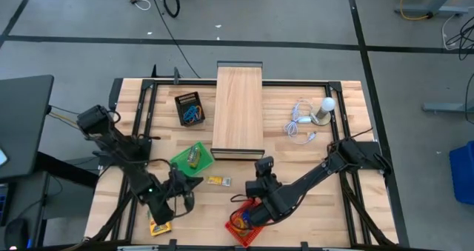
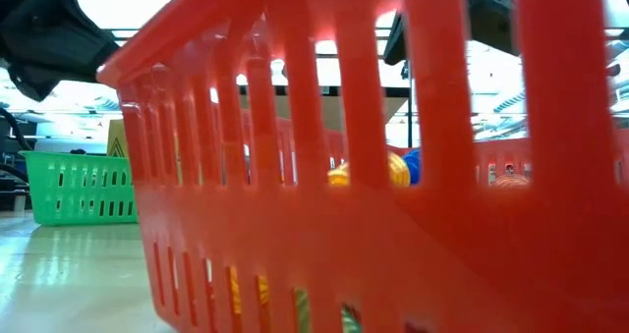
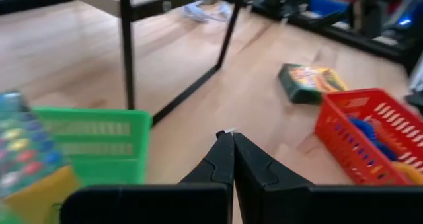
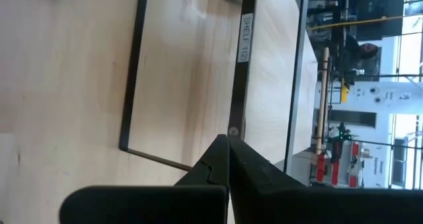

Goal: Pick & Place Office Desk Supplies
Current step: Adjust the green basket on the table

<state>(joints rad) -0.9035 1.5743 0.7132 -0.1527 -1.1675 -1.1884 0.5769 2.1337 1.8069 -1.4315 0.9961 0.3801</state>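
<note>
A red basket [image 1: 241,229] at the near edge holds coloured loops [image 2: 395,168]. A green basket [image 1: 192,158] with a crayon box in it [image 3: 26,159] sits to its left. Between them a small yellow-faced crayon box [image 1: 217,181] lies flat on the table. Another yellow crayon box [image 1: 159,226] lies near the near edge. Blue loops fill a black tray [image 1: 190,107]. My left gripper [image 1: 191,184] is shut and empty, just near of the green basket, facing the small box [image 3: 310,82]. My right gripper [image 1: 264,166] is shut and empty, above the red basket's far side, pointing at the wooden shelf.
A long pale wooden shelf [image 1: 238,110] on a black frame stands mid-table, its labelled end [image 4: 244,32] ahead of my right gripper. A white bulb with coiled cable [image 1: 323,109] sits far right. The red basket [image 3: 370,135] is right of my left gripper.
</note>
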